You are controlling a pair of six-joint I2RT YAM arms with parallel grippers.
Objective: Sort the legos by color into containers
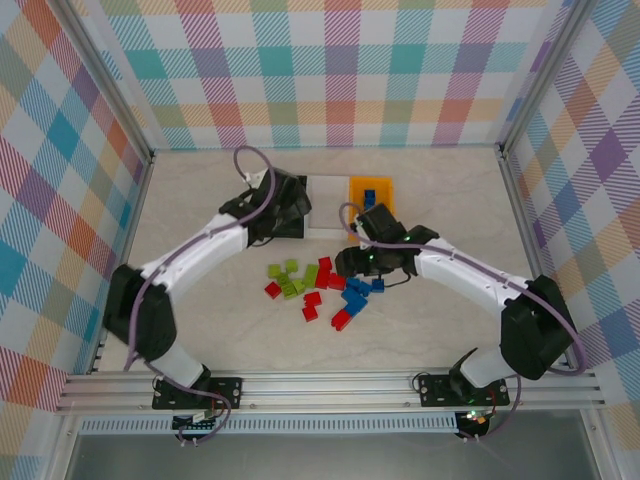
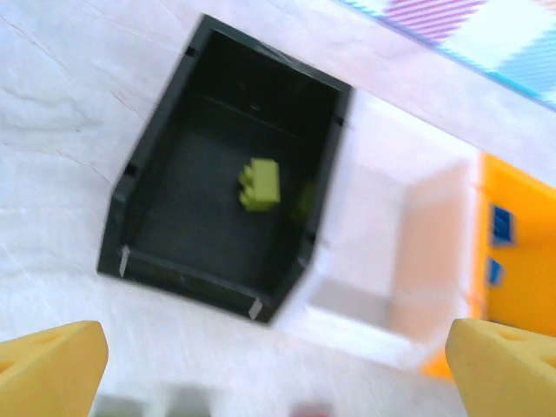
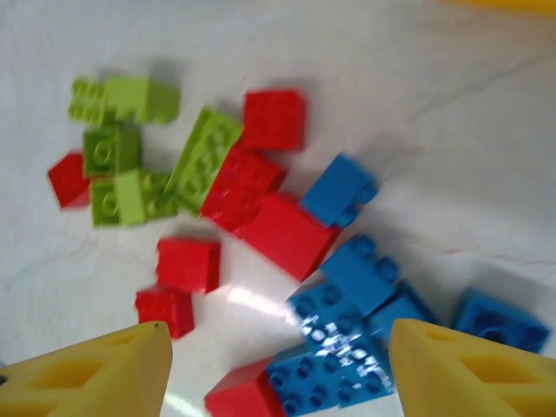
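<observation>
The left gripper (image 2: 278, 382) hung with its yellow fingers spread wide and empty over the pale marbled tabletop (image 2: 61, 130). Ahead of it sat the black bin (image 2: 165, 148) holding one lime green brick (image 2: 261, 184). To its right were the white bin (image 2: 382, 217) and the orange-yellow bin (image 2: 530, 278) with two blue bricks (image 2: 501, 224). The right gripper (image 3: 282, 373), fingers apart and gripping nothing, hovered over loose blue bricks (image 3: 360, 269). Red bricks (image 3: 287, 233) lay ahead and lime bricks (image 3: 204, 156) ahead-left. Pastel plaid walls (image 1: 340, 70) enclosed the table.
</observation>
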